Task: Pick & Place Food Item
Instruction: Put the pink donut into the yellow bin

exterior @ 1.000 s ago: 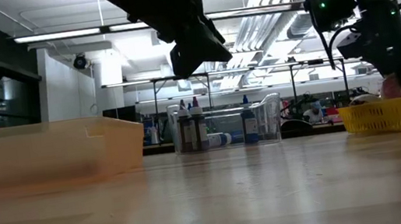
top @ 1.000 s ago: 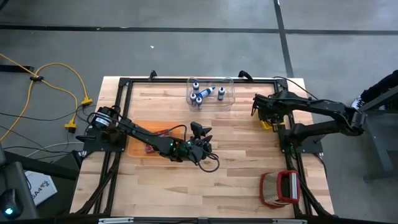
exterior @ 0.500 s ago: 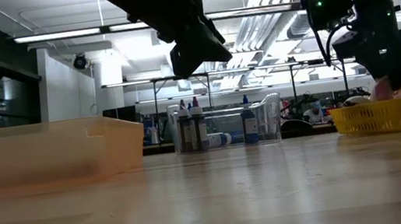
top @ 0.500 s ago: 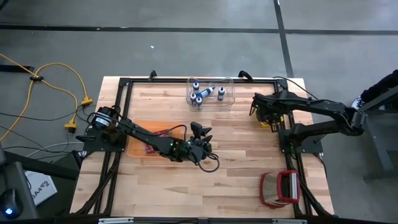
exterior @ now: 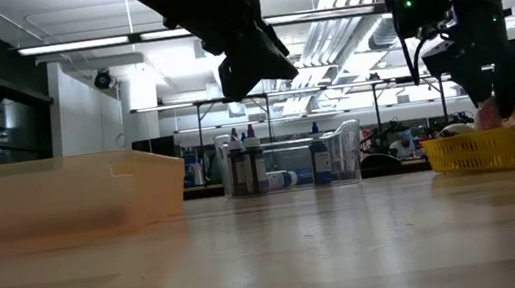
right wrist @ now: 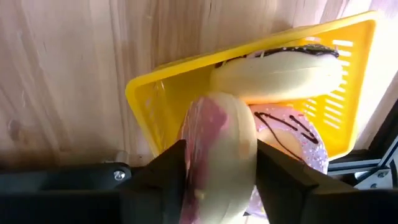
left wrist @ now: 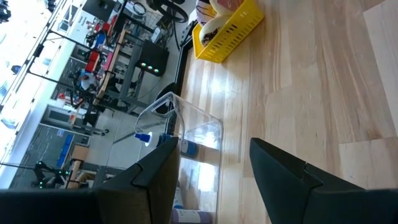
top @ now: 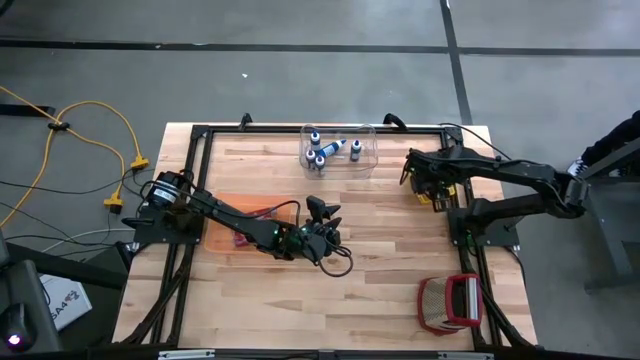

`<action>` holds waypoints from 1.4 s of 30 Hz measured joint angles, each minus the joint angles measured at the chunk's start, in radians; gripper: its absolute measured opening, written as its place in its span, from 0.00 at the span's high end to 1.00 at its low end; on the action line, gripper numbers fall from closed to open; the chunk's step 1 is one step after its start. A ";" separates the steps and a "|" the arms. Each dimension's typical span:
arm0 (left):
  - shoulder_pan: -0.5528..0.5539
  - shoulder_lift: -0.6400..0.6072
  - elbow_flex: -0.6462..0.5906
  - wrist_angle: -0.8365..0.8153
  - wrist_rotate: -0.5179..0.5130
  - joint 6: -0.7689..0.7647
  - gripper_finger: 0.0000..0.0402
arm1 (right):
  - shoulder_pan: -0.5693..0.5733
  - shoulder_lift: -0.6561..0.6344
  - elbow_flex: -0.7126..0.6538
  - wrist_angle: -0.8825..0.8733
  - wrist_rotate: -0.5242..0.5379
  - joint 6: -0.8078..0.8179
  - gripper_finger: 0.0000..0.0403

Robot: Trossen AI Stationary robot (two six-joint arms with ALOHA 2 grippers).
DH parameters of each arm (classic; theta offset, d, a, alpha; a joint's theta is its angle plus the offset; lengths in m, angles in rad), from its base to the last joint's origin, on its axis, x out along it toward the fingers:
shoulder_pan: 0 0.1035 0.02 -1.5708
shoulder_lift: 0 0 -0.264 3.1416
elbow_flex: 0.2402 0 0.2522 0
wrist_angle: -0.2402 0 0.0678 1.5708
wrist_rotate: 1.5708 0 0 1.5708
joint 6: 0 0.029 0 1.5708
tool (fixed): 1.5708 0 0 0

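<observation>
A yellow basket (right wrist: pixel 152 93) stands by the table's right edge (top: pixel 428 198), with frosted donuts in it, among them a white one with chocolate drizzle (right wrist: pixel 277 74). My right gripper (right wrist: pixel 221 155) points steeply down over it, shut on a pink-frosted donut (right wrist: pixel 217 124) that stands on edge, its top above the basket's rim (exterior: pixel 506 112). My left gripper (left wrist: pixel 214 186) hovers open above the middle of the table (top: pixel 322 210), with nothing between its fingers. My right gripper has the pink donut pinched between its two fingers, one on the frosted face (right wrist: pixel 189 155) and one on the pale underside (right wrist: pixel 249 155). The fingers come from above, pointing steeply down. The donut stands on edge over the basket; whether it rests on the donuts below is hidden.
A clear bin with small bottles (top: pixel 340 150) stands at the table's far edge. A translucent orange tray (top: pixel 250 222) lies under the left arm. A red and white object (top: pixel 450 303) sits at the near right corner. A black frame rail runs along the table's edges.
My right gripper has tipped a little over the basket, still around the pink donut. The donut and the yellow basket have shifted slightly toward the table's left.
</observation>
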 joint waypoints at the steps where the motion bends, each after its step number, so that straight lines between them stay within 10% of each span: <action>1: 0.000 0.000 0.000 0.000 0.000 0.000 0.53 | 0.000 0.000 0.000 0.003 0.000 0.001 0.59; 42: 0.000 0.000 0.000 0.000 0.000 0.000 0.53 | 0.003 -0.016 0.057 0.145 0.075 0.106 0.48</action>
